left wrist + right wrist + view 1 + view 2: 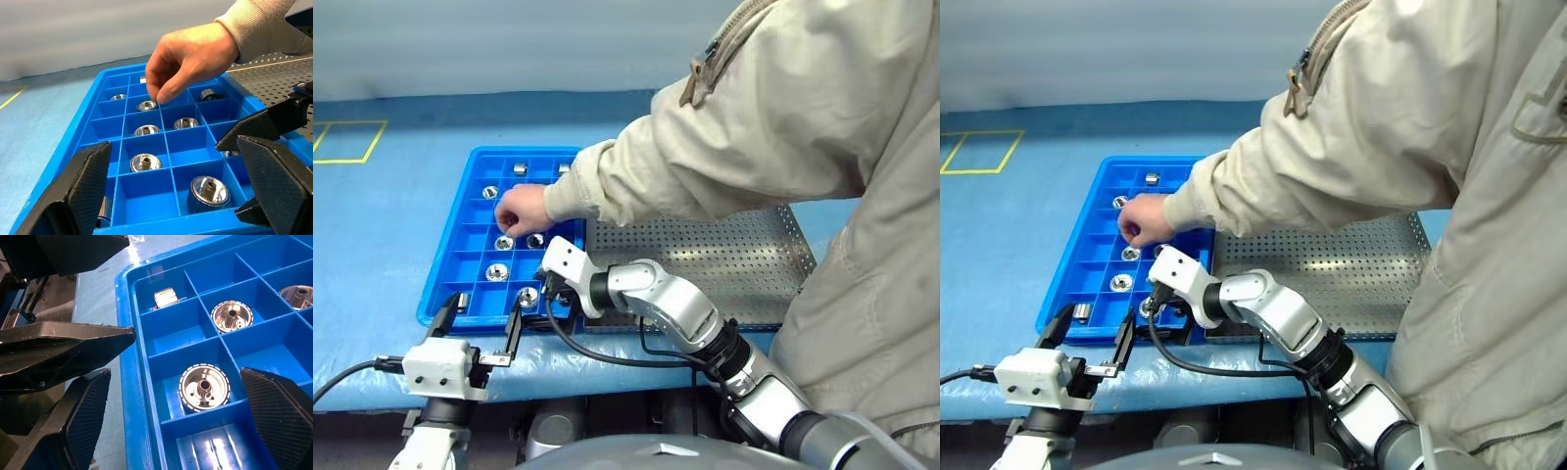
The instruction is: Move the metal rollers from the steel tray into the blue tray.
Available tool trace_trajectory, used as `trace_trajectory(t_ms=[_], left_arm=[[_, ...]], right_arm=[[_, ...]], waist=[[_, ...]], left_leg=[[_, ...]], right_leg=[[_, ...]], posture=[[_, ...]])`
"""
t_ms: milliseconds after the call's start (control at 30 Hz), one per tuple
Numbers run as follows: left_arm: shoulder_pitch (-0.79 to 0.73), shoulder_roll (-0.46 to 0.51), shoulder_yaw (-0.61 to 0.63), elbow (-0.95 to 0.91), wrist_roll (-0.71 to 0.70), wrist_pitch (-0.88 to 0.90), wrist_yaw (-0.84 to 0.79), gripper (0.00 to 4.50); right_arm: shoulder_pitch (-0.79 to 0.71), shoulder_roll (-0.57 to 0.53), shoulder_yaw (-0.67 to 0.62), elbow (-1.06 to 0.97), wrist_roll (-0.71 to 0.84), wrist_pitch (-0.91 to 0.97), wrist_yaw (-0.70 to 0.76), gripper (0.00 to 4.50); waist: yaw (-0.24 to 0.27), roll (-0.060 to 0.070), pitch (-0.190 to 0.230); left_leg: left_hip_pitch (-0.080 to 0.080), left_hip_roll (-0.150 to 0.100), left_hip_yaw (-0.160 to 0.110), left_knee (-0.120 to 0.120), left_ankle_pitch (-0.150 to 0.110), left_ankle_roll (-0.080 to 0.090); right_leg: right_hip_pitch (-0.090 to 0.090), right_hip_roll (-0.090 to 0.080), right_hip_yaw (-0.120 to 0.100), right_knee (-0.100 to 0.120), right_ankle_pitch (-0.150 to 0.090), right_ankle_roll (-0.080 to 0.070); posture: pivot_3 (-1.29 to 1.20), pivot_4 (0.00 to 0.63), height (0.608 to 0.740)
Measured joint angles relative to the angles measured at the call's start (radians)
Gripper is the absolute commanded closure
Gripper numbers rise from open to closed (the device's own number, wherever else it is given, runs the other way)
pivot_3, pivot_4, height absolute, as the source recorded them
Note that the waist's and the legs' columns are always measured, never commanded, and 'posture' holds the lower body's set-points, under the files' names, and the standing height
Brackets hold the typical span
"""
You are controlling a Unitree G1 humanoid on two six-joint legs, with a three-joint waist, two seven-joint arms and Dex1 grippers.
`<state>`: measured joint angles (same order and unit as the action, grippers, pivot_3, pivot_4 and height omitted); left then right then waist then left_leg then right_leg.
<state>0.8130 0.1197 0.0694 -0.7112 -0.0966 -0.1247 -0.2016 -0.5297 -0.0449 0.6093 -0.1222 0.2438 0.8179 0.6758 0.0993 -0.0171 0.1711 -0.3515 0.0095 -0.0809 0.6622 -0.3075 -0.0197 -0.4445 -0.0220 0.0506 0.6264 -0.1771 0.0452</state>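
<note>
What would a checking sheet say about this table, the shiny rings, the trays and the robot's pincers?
Surface: blue table cover, yellow tape square at the far left corner.
Job's things: metal rollers sit in several compartments of the blue tray; the steel tray beside it shows none on its visible part.
Clutter: nothing seen.
Pincers: left pincer open at the blue tray's near edge; right pincer open over a roller in the near row.
Cables: black cable looping by the right wrist; another at the left arm.
Surroundings: a person's hand reaching into the blue tray.
</note>
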Motion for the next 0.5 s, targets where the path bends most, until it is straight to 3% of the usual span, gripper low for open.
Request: trace_trajectory(t_ms=[500], left_arm=[[-0.003, 0.0, 0.001, 0.01, -0.003, -0.013, -0.011, 0.0]], right_arm=[[0.003, 0.0, 0.0, 0.0, -0.002, 0.0, -0.001, 0.02]], waist=[[-0.001, 0.0, 0.0]], left_leg=[[0.0, 0.0, 0.0, 0.0, 0.0, 0.0]], right_leg=[[0.0, 0.0, 0.0, 0.0, 0.0, 0.0]], posture=[[0.35, 0.15, 0.74]])
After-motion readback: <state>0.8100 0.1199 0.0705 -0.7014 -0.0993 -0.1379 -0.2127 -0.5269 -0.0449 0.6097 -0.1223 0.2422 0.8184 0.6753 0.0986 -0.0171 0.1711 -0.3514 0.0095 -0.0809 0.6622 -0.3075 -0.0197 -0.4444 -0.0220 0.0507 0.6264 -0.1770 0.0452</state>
